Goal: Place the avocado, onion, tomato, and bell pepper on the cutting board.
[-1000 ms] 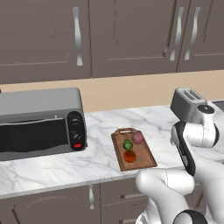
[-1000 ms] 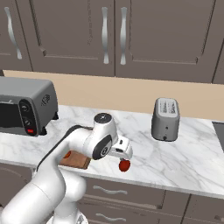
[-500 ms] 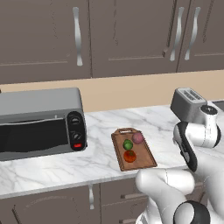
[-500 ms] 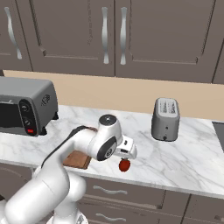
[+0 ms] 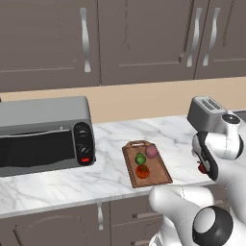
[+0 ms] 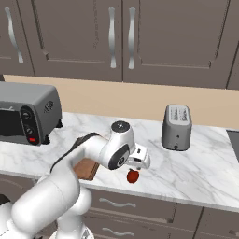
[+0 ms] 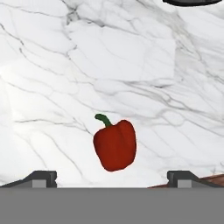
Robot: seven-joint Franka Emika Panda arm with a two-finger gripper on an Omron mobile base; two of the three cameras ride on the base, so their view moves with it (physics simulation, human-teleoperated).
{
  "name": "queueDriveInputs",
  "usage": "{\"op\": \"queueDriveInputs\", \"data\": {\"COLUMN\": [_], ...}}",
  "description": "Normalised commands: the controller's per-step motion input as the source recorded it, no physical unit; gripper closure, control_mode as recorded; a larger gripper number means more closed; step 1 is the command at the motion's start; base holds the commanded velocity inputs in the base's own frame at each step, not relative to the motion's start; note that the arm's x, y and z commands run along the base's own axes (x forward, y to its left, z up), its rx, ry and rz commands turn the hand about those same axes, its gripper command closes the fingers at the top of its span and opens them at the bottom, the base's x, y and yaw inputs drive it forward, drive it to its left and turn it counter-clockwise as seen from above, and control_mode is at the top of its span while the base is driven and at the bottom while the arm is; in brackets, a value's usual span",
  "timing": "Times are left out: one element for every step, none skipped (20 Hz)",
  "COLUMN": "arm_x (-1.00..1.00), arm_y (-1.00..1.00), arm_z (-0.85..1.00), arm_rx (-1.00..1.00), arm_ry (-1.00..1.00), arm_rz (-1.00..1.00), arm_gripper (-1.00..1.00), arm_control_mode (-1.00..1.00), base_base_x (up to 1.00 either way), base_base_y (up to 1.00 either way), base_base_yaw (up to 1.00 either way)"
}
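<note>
Swung farther right, the hand (image 7: 112, 177) hangs spread above the bell pepper (image 7: 115, 145); no readable writing.

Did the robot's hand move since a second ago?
Yes. In the right base view the gripper has slid right, away from the toaster oven, over the bell pepper.

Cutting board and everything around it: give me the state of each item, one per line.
cutting board: flat on counter
avocado: on board
onion: on board
tomato: on board
bell pepper: on counter, off board, ungripped
pincer: open, above pepper
toaster oven: door closed
</note>
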Motion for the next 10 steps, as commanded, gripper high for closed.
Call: {"op": "queueDriveInputs", "data": {"arm_x": [-0.03,-0.04,-0.03,-0.04,-0.03,-0.01,0.00,0.00,0.00,0.00], "arm_y": [-0.11,-0.09,-0.06,-0.03,0.00,0.00,0.00,0.00,0.00,0.00], "arm_z": [-0.14,-0.17,-0.19,-0.21,-0.25,-0.27,-0.27,-0.26,-0.25,-0.26], "arm_rx": [0.00,0.00,0.00,0.00,0.00,0.00,0.00,0.00,0.00,0.00], "arm_ry": [0.00,0.00,0.00,0.00,0.00,0.00,0.00,0.00,0.00,0.00], "arm_rz": [0.00,0.00,0.00,0.00,0.00,0.00,0.00,0.00,0.00,0.00], "arm_gripper": [-1.00,-1.00,-1.00,-1.00,-1.00,-1.00,-1.00,-1.00,-1.00,-1.00], "arm_control_mode": [-1.00,-1.00,-1.00,-1.00,-1.00,-1.00,-1.00,-1.00,-1.00,-1.00], "base_base_x": [0.00,0.00,0.00,0.00,0.00,0.00,0.00,0.00,0.00,0.00], "base_base_y": [0.00,0.00,0.00,0.00,0.00,0.00,0.00,0.00,0.00,0.00], "base_base_yaw": [0.00,0.00,0.00,0.00,0.00,0.00,0.00,0.00,0.00,0.00]}}
